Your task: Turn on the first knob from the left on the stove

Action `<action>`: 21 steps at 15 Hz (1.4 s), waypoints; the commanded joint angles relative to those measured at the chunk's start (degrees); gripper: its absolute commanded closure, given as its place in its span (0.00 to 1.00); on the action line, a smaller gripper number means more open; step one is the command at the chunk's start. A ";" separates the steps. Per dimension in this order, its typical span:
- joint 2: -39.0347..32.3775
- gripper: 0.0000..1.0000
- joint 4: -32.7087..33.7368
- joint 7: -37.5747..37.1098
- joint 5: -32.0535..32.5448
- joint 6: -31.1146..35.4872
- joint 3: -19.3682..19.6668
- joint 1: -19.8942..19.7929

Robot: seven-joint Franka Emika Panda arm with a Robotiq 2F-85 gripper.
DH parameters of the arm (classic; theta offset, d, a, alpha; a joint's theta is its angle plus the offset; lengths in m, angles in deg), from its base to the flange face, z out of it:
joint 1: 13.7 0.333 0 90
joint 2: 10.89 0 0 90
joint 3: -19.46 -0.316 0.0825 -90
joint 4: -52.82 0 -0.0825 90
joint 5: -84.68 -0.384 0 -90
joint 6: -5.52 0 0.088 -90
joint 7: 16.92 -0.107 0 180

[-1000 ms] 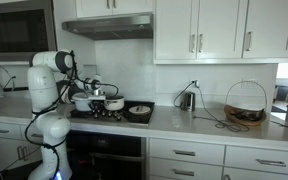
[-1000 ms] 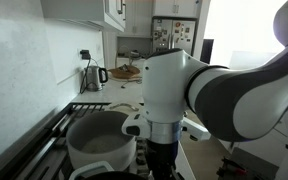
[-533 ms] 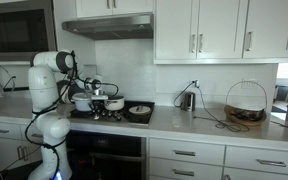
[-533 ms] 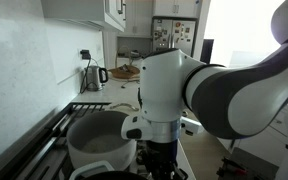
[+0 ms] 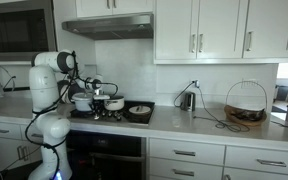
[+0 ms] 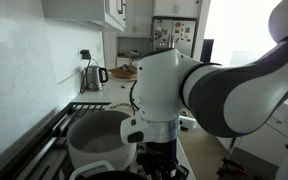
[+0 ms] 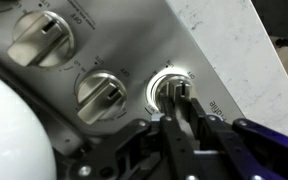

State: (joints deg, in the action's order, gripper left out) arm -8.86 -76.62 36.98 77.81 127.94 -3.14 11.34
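In the wrist view the stove's silver front panel (image 7: 134, 40) carries a row of round metal knobs. My gripper (image 7: 182, 106) has its two black fingers closed round the bar of the end knob (image 7: 168, 88), nearest the white countertop; that knob has a lit ring. The other knobs (image 7: 102, 93) (image 7: 41, 38) are untouched. In both exterior views the stove (image 5: 109, 114) (image 6: 56, 124) lies under my arm. The gripper shows below the arm's wrist there.
Pots (image 5: 85, 100) and a dark pan (image 5: 139, 110) stand on the stove; a large pot (image 6: 99, 140) sits right beside my arm. A kettle (image 5: 187, 100) and a wire basket (image 5: 246, 106) are on the counter. The range hood (image 5: 108, 27) hangs above.
My arm has turned slightly in one exterior view. Nothing else has visibly moved.
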 commanded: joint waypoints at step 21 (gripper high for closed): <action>-2.00 0.95 2.04 26.23 0.16 -11.38 -0.37 -0.57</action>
State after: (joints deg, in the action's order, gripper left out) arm -10.39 -74.30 61.81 77.71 124.23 -3.15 11.13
